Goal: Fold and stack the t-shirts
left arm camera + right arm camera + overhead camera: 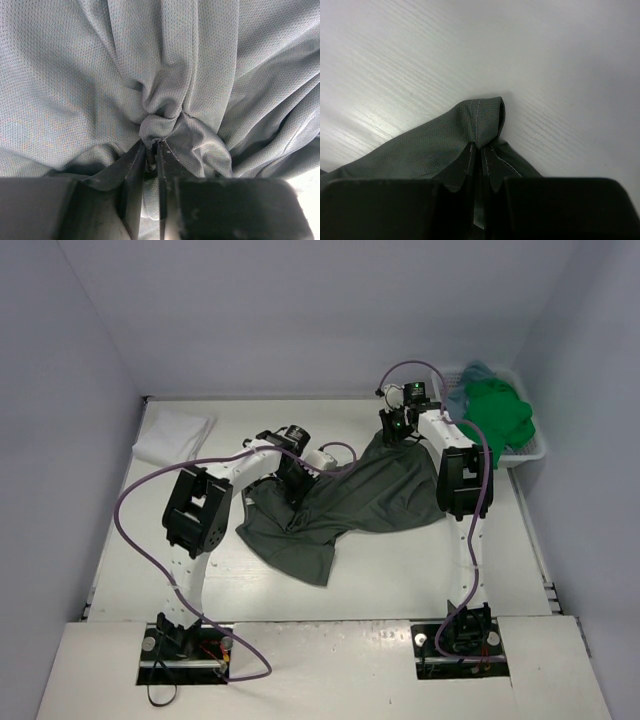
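A dark grey t-shirt (372,496) lies crumpled across the middle of the table. My left gripper (296,483) sits at the shirt's left side. In the left wrist view it (152,144) is shut on a bunched fold of the grey cloth (100,75). At the shirt's far right corner, my right gripper (393,428) holds the cloth. The right wrist view shows this gripper (480,148) shut on a stitched hem corner of the shirt (435,145) just above the tabletop. A folded white t-shirt (172,434) rests at the far left. A bright green t-shirt (497,415) and a teal-blue one (476,374) lie in the basket.
The white lattice basket (533,451) stands at the far right against the wall. Grey walls close in the table on the left, back and right. Purple cables loop along both arms. Bare white tabletop (420,55) lies beyond the right gripper.
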Controlling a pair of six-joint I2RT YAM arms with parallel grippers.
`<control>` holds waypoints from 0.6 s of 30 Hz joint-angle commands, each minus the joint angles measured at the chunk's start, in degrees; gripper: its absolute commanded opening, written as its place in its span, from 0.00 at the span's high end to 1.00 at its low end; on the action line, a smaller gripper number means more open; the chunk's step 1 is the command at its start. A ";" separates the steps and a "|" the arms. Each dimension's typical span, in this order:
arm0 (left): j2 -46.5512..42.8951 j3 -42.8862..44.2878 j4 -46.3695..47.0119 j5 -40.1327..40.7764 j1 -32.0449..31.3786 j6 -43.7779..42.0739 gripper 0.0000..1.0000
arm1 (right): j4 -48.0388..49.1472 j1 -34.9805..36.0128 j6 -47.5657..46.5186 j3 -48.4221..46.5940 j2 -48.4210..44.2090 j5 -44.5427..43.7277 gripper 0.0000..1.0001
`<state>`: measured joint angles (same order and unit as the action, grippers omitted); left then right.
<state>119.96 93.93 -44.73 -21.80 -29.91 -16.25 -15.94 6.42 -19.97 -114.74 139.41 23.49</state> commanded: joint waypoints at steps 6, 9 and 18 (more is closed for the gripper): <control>-4.64 3.10 -1.41 1.93 1.17 -0.98 0.98 | -1.81 -0.35 0.10 0.74 -5.91 0.25 1.00; -6.14 5.47 -1.94 3.43 3.18 -0.89 1.00 | -1.81 -0.44 0.10 1.71 -7.40 0.07 1.00; -9.83 10.48 -3.35 1.85 9.34 0.52 1.00 | -1.72 -0.97 -0.34 4.87 -13.46 -0.99 1.00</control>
<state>115.94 101.91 -46.76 -19.77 -21.43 -16.23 -18.11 6.17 -19.97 -109.86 133.51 23.35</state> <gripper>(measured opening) 0.003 0.028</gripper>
